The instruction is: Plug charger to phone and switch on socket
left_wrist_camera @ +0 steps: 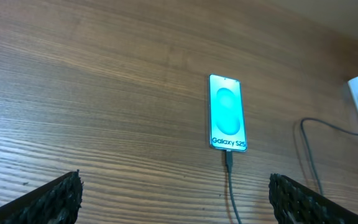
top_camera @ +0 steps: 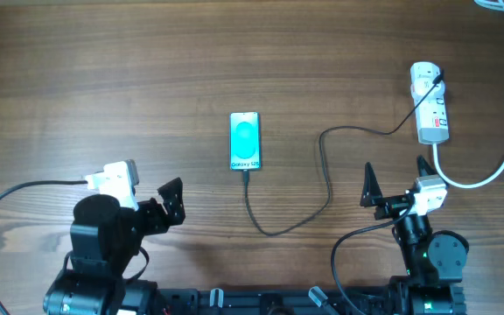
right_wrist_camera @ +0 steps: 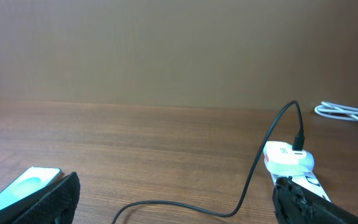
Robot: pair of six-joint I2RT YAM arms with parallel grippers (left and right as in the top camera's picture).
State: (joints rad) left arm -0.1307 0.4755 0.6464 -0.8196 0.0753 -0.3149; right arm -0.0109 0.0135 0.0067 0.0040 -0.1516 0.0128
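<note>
Brown wooden surface (top_camera: pixel 103 70), seen from above. A small rectangular phone (top_camera: pixel 245 140) with a cyan screen lies at its centre. The phone's near end meets the tip of a thin black charger cable (left_wrist_camera: pixel 229 162). That cable loops away to a white power strip (top_camera: pixel 430 109) near the far right corner. At the near edge, the left hand (left_wrist_camera: pixel 174 182) and the right hand (right_wrist_camera: pixel 176 179) each have their fingers spread wide apart.

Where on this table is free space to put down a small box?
The wide wooden table left of the cyan-screened smartphone is bare, also the far edge beyond it. Crowded: between the smartphone and the white power strip, where the thin black charger cable loops.
</note>
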